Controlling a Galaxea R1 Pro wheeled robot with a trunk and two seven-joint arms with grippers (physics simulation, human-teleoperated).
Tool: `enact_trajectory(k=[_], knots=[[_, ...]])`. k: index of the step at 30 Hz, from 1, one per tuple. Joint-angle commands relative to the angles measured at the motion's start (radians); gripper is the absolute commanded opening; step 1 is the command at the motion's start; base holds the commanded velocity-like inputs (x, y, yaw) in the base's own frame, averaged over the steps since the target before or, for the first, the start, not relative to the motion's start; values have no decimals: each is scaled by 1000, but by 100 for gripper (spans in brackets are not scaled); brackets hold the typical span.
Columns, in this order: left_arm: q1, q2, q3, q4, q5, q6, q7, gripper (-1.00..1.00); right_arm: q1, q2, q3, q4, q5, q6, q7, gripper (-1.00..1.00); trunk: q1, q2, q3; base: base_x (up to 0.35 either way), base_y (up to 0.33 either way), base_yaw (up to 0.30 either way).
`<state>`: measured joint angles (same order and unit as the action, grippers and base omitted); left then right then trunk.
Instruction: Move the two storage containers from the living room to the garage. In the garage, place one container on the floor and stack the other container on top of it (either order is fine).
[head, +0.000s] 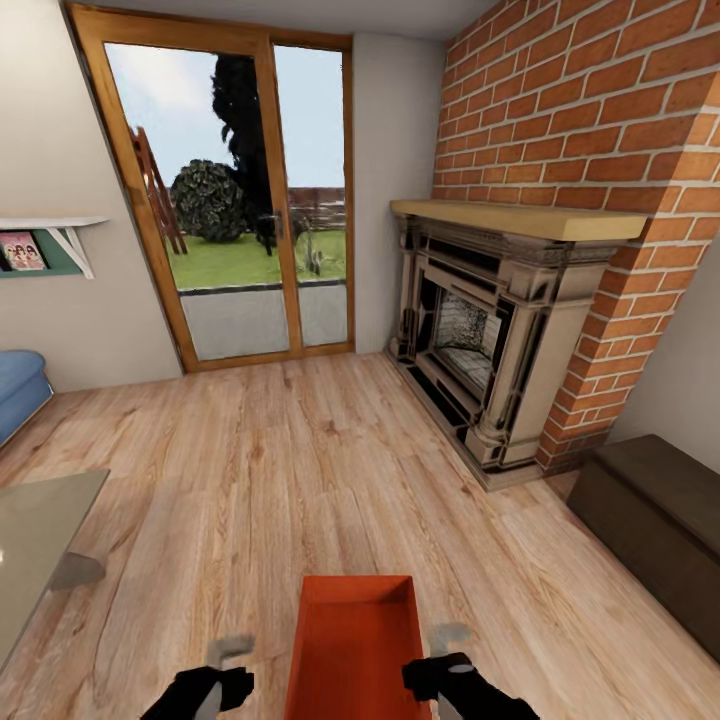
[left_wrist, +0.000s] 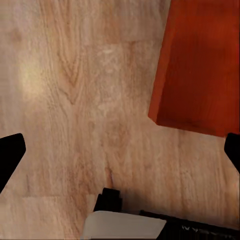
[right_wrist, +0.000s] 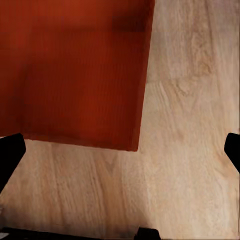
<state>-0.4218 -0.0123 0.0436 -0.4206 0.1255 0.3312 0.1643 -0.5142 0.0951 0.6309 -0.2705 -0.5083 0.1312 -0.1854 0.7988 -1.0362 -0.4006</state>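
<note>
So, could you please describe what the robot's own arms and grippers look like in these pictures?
In the head view both arms end in glossy black, rounded housings. The left gripper and the right gripper each carry pale grey, metallic-looking fingers. In the wrist views the fingertips show as plain black blocks at the picture edges, with a light grey panel on a black mount. No cables can be made out.

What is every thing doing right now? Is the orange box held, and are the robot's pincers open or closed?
Storage container: on the wood floor between the two arms, open-top, empty, not held.
Left pincer: open, empty, beside the container.
Right pincer: open, empty, beside the container.
Glass door: closed.
Fireplace: unlit.
</note>
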Motion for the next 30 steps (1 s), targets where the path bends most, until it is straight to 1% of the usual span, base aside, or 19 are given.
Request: enact_trajectory(k=[1, 3, 4, 5, 6, 8, 9, 11, 13, 15, 17, 22, 30], knots=[[-34, -9, 3, 32, 8, -9, 5, 100, -20, 2, 7, 19, -8, -8, -11, 100, 0, -1, -2, 0, 0, 0], [-96, -29, -2, 94, -6, -33, 12, 100, -64, 5, 6, 77, -8, -53, -17, 100, 0, -1, -2, 0, 0, 0], [-140, -39, -5, 130, -34, -41, 25, 100, -92, 6, 6, 114, -9, -82, -20, 100, 0, -1, -2, 0, 0, 0], [-152, -41, -6, 138, -45, -43, 28, 100, -101, 6, 6, 123, -9, -88, -20, 100, 0, -1, -2, 0, 0, 0], [-170, -44, -6, 150, -63, -51, 32, 100, -113, 6, 6, 134, -11, -100, -21, 100, 0, -1, -2, 0, 0, 0], [-189, -57, -6, 163, -88, -78, 36, 100, -125, 9, 6, 149, -24, -116, -22, 100, 0, -1, -2, 0, 0, 0], [-197, -86, -8, 168, -100, -123, 38, 100, -130, 10, 6, 155, -41, -123, -22, 100, 0, -1, -2, 0, 0, 0], [-200, -102, -10, 170, -105, -144, 39, 100, -132, 10, 5, 158, -49, -126, -23, 100, 0, -1, -2, 0, 0, 0], [-201, -113, -15, 173, -122, -156, 44, 100, -133, 11, 5, 159, -54, -134, -23, 100, 0, -1, -2, 0, 0, 0], [-202, -116, -29, 185, -161, -170, 48, 100, -133, 11, 4, 162, -58, -142, -23, 100, 0, -1, -2, 0, 0, 0], [-202, -116, -30, 194, -176, -175, 50, 100, -133, 11, 4, 163, -59, -144, -29, 100, 0, -1, -2, 0, 0, 0], [-203, -115, -26, 197, -182, -179, 49, 100, -133, 11, 2, 162, -58, -146, -48, 100, 0, -1, -2, 0, 0, 0], [-203, -115, -24, 184, -181, -179, 50, 100, -133, 10, 1, 160, -56, -146, -51, 100, 0, -1, -2, 0, 0, 0]])
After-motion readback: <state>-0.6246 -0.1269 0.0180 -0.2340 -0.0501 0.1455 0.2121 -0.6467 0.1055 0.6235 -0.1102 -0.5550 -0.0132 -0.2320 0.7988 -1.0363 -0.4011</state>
